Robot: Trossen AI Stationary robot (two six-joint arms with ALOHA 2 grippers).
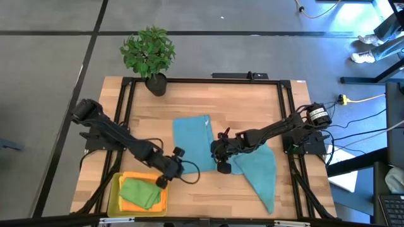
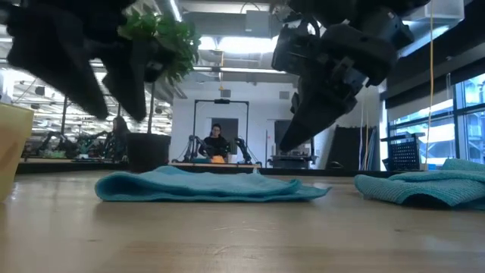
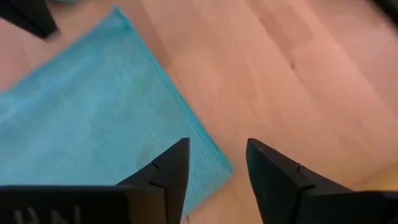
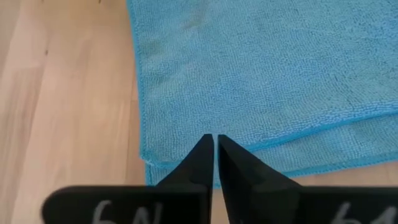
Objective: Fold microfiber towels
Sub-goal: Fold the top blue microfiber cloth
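Left gripper (image 3: 214, 171): we see its fingers apart, holding nothing, above the folded teal towel's (image 1: 191, 140) near corner.
Right gripper (image 4: 214, 155): fingers together, empty, over that towel's edge.
Second teal towel (image 1: 262, 173): right of it.

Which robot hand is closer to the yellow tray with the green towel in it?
Left. The left gripper hovers just beside the yellow tray's upper right corner. The right gripper is farther away, between the two teal towels.
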